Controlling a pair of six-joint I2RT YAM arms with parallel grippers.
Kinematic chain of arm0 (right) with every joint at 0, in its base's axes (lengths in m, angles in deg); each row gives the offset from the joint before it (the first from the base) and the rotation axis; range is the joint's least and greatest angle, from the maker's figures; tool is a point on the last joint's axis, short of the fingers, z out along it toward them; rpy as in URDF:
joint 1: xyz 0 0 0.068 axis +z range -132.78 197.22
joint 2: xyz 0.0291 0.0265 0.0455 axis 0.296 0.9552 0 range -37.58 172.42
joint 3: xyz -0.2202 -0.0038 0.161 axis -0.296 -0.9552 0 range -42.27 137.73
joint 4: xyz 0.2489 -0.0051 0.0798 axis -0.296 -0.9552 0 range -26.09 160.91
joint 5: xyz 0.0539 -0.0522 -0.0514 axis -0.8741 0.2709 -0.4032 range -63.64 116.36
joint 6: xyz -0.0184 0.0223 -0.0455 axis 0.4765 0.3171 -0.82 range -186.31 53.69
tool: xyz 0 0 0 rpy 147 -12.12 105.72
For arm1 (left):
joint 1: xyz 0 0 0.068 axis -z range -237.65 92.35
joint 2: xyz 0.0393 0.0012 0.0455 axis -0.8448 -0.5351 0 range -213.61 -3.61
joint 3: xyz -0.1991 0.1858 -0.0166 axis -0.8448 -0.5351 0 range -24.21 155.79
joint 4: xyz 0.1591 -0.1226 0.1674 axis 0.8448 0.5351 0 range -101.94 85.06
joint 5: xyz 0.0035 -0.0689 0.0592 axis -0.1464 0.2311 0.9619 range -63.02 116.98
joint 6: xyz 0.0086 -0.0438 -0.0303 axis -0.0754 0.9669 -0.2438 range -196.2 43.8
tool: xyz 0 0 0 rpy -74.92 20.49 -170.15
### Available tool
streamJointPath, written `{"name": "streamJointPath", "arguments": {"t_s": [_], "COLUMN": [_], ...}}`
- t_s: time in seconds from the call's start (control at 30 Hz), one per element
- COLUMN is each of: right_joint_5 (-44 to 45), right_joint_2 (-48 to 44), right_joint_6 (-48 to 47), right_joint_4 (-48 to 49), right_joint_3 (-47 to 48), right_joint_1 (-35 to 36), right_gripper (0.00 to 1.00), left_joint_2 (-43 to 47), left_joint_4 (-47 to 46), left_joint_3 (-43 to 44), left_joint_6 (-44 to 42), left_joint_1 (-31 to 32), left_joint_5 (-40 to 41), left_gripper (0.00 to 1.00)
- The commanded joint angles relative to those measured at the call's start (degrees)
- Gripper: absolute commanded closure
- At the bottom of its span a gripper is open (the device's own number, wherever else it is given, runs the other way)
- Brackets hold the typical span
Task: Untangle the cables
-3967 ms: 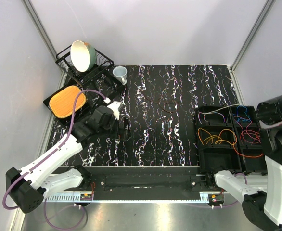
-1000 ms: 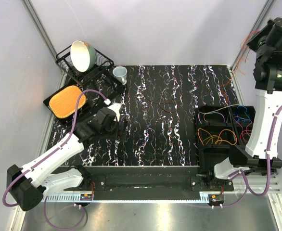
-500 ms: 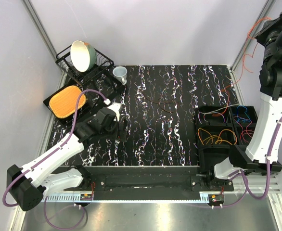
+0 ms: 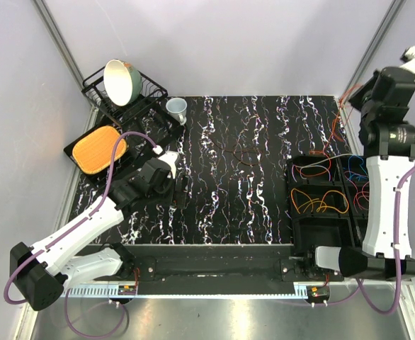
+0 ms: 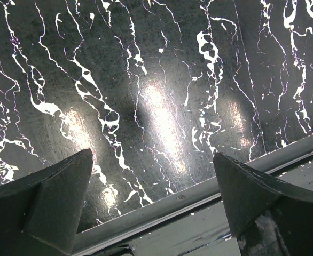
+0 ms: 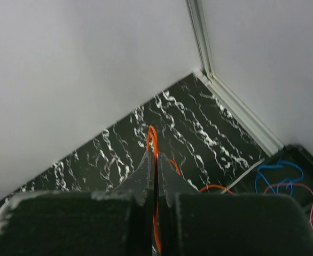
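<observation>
Right gripper (image 6: 156, 161) pinching orange cable (image 6: 151, 136) over far-right corner. I'm planning a slow pull, watching cables (image 4: 319, 200) in tray (image 4: 290, 177) for snags.

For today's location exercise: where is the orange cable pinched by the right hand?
In the right wrist view, the orange cable sits clamped in the right hand, held above the table's far right corner.

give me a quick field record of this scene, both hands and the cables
right hand: shut on orange cable, raised near the far right corner
orange cable: trails from the hand down toward the bin
left hand: open, empty, low over the marbled table
other cables: looped in the black bin's compartments
</observation>
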Motion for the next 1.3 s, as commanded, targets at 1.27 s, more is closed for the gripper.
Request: {"name": "streamJointPath", "arguments": {"t_s": [1.27], "right_joint_5": [8.0], "right_joint_2": [-4.4], "right_joint_6": [17.9], "right_joint_4": [12.9], "right_joint_3": [-49.5], "right_joint_1": [0.2], "right_gripper": [1.00], "left_joint_2": [-1.1], "left_joint_4": [-1.9], "left_joint_3": [1.6], "left_joint_6": [-0.4], "left_joint_1": [0.2], "left_joint_5": [-0.8], "left_gripper": [0.01]}}
